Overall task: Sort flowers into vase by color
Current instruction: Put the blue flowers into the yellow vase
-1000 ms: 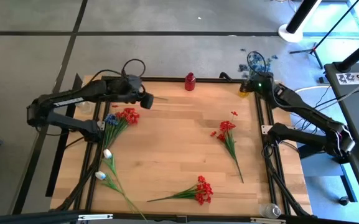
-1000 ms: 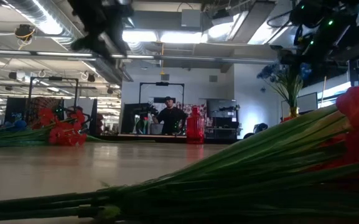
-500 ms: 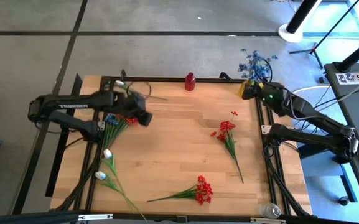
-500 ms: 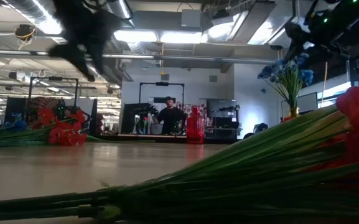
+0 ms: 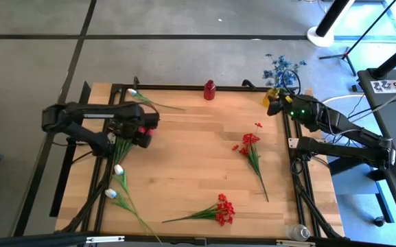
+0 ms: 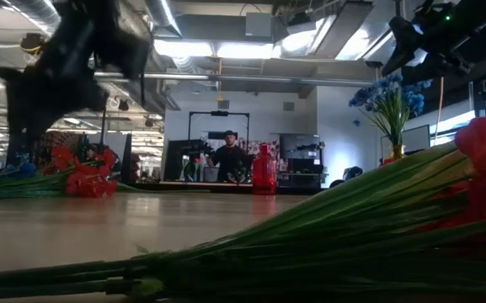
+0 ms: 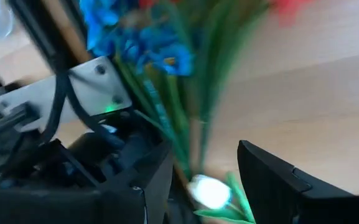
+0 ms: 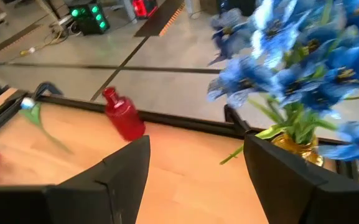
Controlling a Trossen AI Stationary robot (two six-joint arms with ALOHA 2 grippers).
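My left gripper (image 5: 143, 134) (image 7: 204, 183) hangs open, pointing down over a bunch of blue flowers (image 7: 135, 43) and red flowers (image 6: 82, 178) lying at the table's left edge. A white blossom (image 7: 208, 190) and green stems show between its fingers, untouched. More white flowers (image 5: 118, 169) lie nearer, and another (image 5: 134, 92) lies at the far left. Two red sprays (image 5: 250, 142) (image 5: 223, 209) lie flat on the right and near parts. My right gripper (image 5: 274, 105) (image 8: 195, 168) is open beside the yellow vase (image 8: 298, 148), which holds blue flowers (image 8: 297, 56). A red vase (image 5: 210, 90) stands at the far edge.
A black metal frame (image 5: 184, 87) runs around the wooden table top. A grey bracket and cables (image 7: 86, 87) of the left arm's base sit beside the bunch. In the low view a person (image 6: 228, 157) stands far behind the table.
My left gripper has come down and toward the near edge, tipping from nearly level to pointing down over the bunch at the left edge. My right gripper is still beside the blue flowers, which stand in the yellow vase.
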